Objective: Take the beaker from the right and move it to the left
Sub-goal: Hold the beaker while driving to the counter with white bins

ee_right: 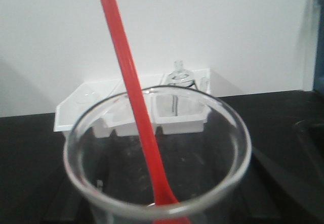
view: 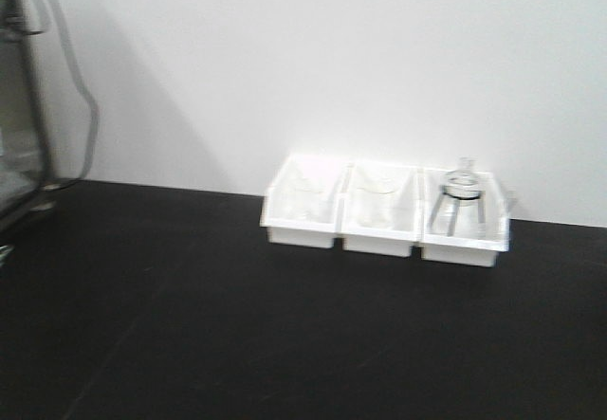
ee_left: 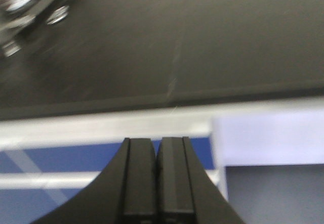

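- The beaker fills the right wrist view, close under the camera. Its red stick leans loosely on the rim, so a jerk or tilt could throw it out.
- The right gripper's fingers are out of sight, so we cannot tell whether they hold the glass.
- The left gripper is clenched on nothing near the table edge.

We see only the top of the small clear glass beaker. Its base runs off the bottom edge, and its thin red stick runs off the top. The three white plastic bins by the black table's far edge are blurred, and we cannot make out what the left two hold. The left gripper is cut off below.
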Robot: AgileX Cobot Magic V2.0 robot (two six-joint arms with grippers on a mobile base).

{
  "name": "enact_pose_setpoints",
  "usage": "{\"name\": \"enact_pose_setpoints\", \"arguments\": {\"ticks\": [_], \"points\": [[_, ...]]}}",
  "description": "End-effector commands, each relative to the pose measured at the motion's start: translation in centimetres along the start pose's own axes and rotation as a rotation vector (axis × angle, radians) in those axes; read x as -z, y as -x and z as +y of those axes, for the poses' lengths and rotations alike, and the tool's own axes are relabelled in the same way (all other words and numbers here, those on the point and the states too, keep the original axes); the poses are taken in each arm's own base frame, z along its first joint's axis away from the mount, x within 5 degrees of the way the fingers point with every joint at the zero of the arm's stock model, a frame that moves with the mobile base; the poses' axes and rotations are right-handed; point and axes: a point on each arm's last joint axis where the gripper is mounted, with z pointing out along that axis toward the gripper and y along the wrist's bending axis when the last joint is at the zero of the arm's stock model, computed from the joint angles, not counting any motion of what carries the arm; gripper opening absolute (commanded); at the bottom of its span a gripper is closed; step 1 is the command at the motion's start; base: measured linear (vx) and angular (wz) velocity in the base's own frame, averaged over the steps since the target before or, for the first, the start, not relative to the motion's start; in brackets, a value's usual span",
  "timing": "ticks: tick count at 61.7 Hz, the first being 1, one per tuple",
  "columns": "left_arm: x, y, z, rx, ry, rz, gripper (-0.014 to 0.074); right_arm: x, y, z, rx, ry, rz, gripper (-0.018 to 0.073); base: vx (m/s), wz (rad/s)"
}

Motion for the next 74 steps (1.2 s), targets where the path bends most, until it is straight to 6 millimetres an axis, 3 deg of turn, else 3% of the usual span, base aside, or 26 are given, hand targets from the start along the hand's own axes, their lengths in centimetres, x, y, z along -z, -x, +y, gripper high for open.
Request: {"name": "enact_pose_setpoints", "arguments": {"ticks": [1,30,74], "points": [[-0.17,0.2,-0.02,-0.001,0.009,-0.07,-0.0006,0.28,1.53,0.67,0.008,0.06,-0.08,-0.0003,0.31,-0.62],[-0.17,0.2,-0.02,-0.001,0.009,-0.07,-0.0006,0.28,1.53,0.67,0.008,0.06,-0.08,-0.0003,0.21,-0.53],[-0.17,0.2,-0.02,-0.001,0.009,-0.07,-0.0006,0.29,1.53,0.68,0.008,0.061,-0.081,-0.0003,0.02,-0.04]]}}
